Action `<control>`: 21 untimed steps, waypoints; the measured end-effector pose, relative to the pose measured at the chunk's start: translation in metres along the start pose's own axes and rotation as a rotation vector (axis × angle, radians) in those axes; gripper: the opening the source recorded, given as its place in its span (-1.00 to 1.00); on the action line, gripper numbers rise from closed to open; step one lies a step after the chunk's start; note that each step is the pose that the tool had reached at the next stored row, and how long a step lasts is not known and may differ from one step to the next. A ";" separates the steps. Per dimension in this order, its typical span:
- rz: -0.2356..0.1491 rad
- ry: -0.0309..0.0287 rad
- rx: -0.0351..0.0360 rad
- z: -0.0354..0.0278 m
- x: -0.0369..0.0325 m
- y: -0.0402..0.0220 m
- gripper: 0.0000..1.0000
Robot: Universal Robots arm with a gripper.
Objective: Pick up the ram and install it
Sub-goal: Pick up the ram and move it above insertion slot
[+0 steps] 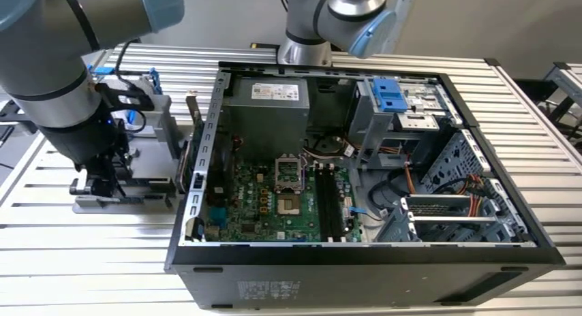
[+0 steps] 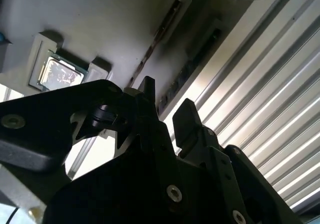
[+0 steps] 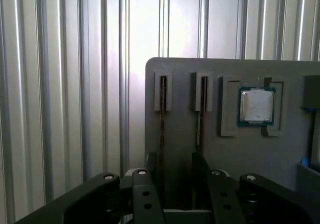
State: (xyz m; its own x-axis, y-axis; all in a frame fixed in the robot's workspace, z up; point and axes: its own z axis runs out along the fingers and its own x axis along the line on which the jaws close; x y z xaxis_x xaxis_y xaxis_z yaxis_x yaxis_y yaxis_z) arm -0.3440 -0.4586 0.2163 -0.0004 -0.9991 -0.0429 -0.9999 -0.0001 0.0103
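Two ram sticks stand on edge in narrow slots of a grey holder tray (image 3: pixel 180 69); one stick (image 3: pixel 162 119) and the other (image 3: pixel 201 119) show as thin lines in the first wrist view. In the second wrist view they run at a slant (image 2: pixel 150 49) (image 2: pixel 189 70). My gripper (image 3: pixel 175 166) (image 2: pixel 167 104) is open just above their near ends, touching neither that I can see. Which stick lies between the fingers (image 3: pixel 150 166) I cannot tell. In the exterior view my gripper (image 1: pixel 95 185) hangs low over the tray (image 1: pixel 136 201), at the exterior view's left of the computer.
A square silver processor chip (image 3: pixel 256 105) (image 2: pixel 57 73) sits in the tray beside the sticks. The open computer case (image 1: pixel 364 251) holds the motherboard (image 1: pixel 264 207) with black memory slots (image 1: pixel 329 207). Another arm's base (image 1: pixel 304 50) stands behind it. The table (image 1: pixel 82 255) is ribbed metal.
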 end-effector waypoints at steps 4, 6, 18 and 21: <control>0.004 0.0000 0.0001 0.0070 0.0008 -0.0001 1.00; 0.006 -0.0002 0.0003 0.0103 0.0014 -0.0002 1.00; 0.014 0.0000 0.0005 0.0239 0.0043 -0.0003 1.00; 0.014 -0.0001 0.0005 0.0241 0.0043 -0.0004 1.00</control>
State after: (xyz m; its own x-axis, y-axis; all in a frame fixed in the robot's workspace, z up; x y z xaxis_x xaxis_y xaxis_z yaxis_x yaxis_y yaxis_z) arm -0.3438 -0.4618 0.1920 -0.0140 -0.9990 -0.0429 -0.9999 0.0136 0.0103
